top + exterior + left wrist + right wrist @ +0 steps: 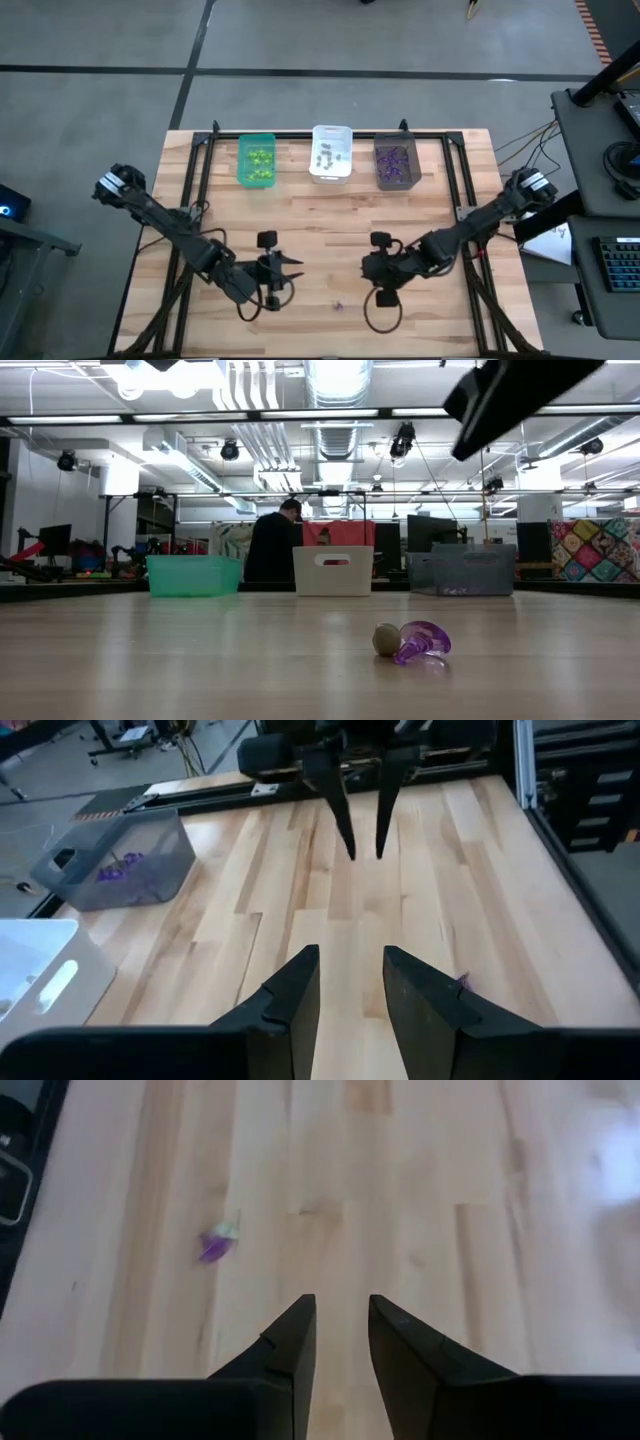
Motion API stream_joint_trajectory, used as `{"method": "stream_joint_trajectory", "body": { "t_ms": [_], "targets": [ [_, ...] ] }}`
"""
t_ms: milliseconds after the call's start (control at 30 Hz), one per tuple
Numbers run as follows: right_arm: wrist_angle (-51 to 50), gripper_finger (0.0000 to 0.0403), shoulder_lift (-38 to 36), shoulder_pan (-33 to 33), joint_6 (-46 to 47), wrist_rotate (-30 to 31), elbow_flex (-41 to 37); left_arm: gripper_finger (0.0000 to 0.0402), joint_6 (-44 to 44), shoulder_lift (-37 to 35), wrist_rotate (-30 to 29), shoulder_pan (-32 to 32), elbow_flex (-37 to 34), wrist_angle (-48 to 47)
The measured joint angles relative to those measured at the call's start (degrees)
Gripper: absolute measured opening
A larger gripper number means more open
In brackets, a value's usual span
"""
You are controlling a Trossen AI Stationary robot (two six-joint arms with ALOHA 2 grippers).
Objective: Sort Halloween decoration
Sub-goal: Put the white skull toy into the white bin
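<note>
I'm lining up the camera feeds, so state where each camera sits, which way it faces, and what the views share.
High view: overhead, straight down; both arms, left claw, right claw, three bins.
Low view: table height, level across the wood toward the bins; a dark arm part hangs at top.
Left wrist view: faces the right arm across the table; own fingers apart.
Right wrist view: looks down at the wood; own fingers apart.
Shared: a purple trinket shows in the low and right wrist views.

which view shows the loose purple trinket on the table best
The low view: the purple trinket lies close up beside a greyish one. The right wrist view shows it small, the high view a speck, the left wrist only an edge.
</note>
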Motion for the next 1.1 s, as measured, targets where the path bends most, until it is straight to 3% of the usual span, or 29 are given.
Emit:
{"method": "stream_joint_trajectory", "body": {
  "t_ms": [267,533,800,1100],
  "targets": [
    [7.74,0.0075,-2.80,4.74,4.62,0.62,-8.23,0.0095,9.19,7.99,0.37,0.17,0.00,11.20],
    [11.04,0.0076,-3.63,9.72,11.00,7.94,-11.35,0.0095,11.60,15.17,13.48,2.23,0.02,18.66],
    [16.04,0.0072,-3.58,13.22,13.39,9.05,-11.79,0.0110,11.15,23.95,13.94,2.22,0.00,29.72],
    [24.62,0.0075,-2.25,17.90,12.23,11.61,-11.88,0.0161,7.41,30.54,14.64,2.20,0.00,36.61]
  ]
}}
